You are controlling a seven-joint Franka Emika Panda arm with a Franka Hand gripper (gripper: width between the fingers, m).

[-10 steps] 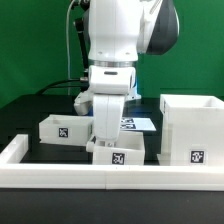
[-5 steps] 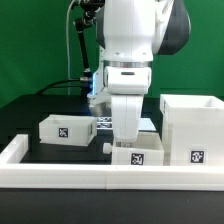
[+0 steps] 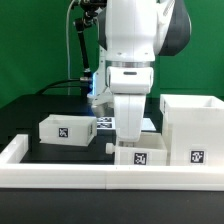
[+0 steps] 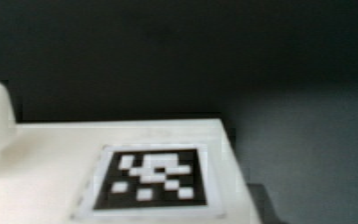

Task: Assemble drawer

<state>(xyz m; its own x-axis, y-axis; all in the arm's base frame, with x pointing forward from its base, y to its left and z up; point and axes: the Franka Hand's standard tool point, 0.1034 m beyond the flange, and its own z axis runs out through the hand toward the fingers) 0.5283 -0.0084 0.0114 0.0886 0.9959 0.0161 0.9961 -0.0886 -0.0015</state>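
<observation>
My gripper (image 3: 129,140) points straight down and its fingers reach into a small white open-top tray (image 3: 141,156) with a tag on its front. The tray sits just behind the front rail, close to the big white cube-like shell (image 3: 191,128) at the exterior view's right. The jaws look shut on the tray's wall, but the arm hides the contact. A second small tray (image 3: 64,128) stands at the exterior view's left. The wrist view shows no fingers, only a white face with a black-and-white tag (image 4: 155,180) against the dark table.
A long low white rail (image 3: 70,176) runs along the front and turns back at the exterior view's left. The marker board (image 3: 143,123) lies flat behind the arm. Cables hang behind the arm at the back.
Since one second ago the arm and the small tray under it have shifted toward the exterior view's right, nearer the shell. In the last half second almost nothing moved.
</observation>
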